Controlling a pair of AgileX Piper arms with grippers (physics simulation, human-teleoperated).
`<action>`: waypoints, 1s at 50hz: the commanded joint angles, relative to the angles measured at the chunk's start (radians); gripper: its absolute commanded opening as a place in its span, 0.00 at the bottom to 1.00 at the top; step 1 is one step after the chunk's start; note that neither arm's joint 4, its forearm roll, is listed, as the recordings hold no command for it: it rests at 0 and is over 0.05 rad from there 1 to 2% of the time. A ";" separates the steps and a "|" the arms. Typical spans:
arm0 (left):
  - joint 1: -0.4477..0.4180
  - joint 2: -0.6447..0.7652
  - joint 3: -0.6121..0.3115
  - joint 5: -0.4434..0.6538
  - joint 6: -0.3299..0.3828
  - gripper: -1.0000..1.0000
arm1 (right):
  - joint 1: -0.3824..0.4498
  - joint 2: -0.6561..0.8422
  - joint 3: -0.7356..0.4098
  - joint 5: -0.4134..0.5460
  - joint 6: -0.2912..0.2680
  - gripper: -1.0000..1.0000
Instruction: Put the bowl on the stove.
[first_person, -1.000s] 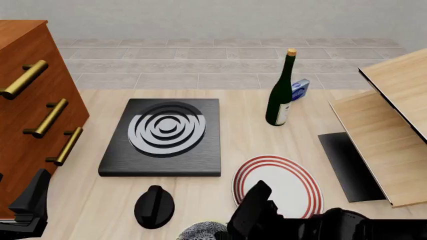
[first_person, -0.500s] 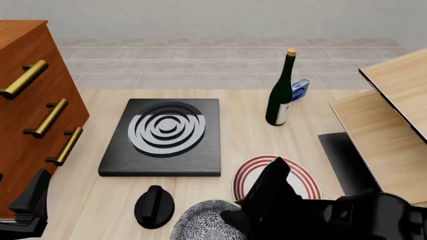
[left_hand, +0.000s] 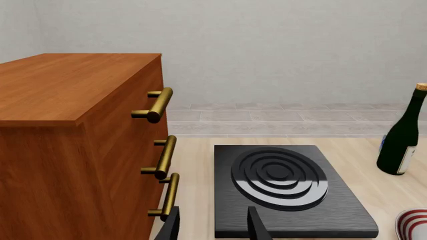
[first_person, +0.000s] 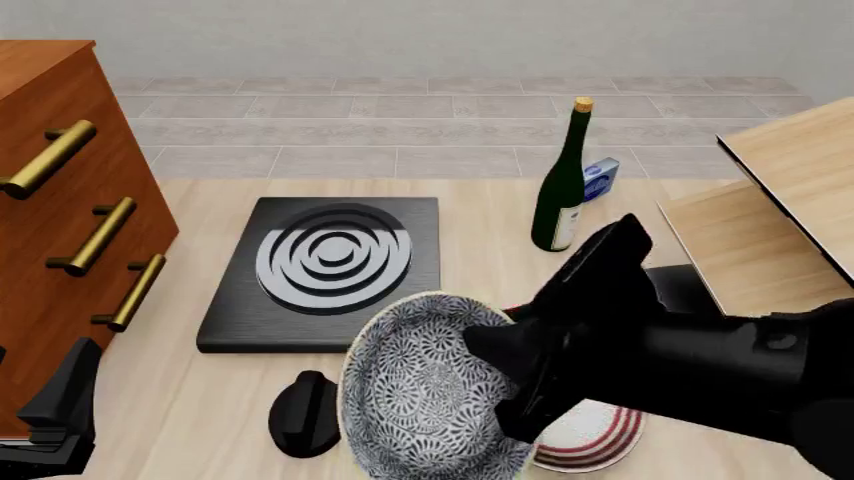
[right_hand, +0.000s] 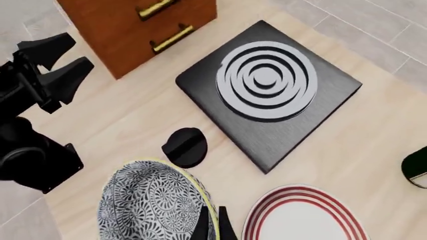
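The bowl (first_person: 427, 390) sits in the lower centre of the front view, held off the table by the right gripper (first_person: 514, 385), whose fingers clamp its right rim. The bowl is tilted, its opening facing up and toward the camera; as a round item it has no long axis. It overlaps the near edge of the stove (first_person: 327, 275) and hides part of the plate (first_person: 587, 430) at lower right. In the right wrist view the bowl (right_hand: 153, 202) fills the lower left of the frame, with the two fingertips (right_hand: 212, 225) pinched narrowly on its rim.

The right arm enters from the lower right of the front view and extends left and upward, wrist raised above the plate. The left gripper (first_person: 60, 400) rests at the lower left corner beside the dresser (first_person: 67, 200); in the left wrist view its fingers (left_hand: 257, 225) stand apart with nothing between them.

Compared with half a second ago, the bowl is higher in the frame and closer to the camera, and it now covers the stove's front edge. The right arm has risen with it. The left gripper is unchanged.

The knob (first_person: 307, 410) lies just left of the bowl. The bottle (first_person: 561, 190) stands upright beyond, in the upper right.
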 joint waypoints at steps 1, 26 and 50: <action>0.000 0.000 0.000 0.000 0.000 1.00 | -0.023 -0.031 -0.076 0.034 0.047 0.00; 0.000 0.000 0.000 0.000 0.000 1.00 | -0.061 0.151 -0.269 -0.032 0.178 0.00; 0.000 0.000 0.000 0.000 0.000 1.00 | -0.107 0.464 -0.506 -0.047 0.225 0.00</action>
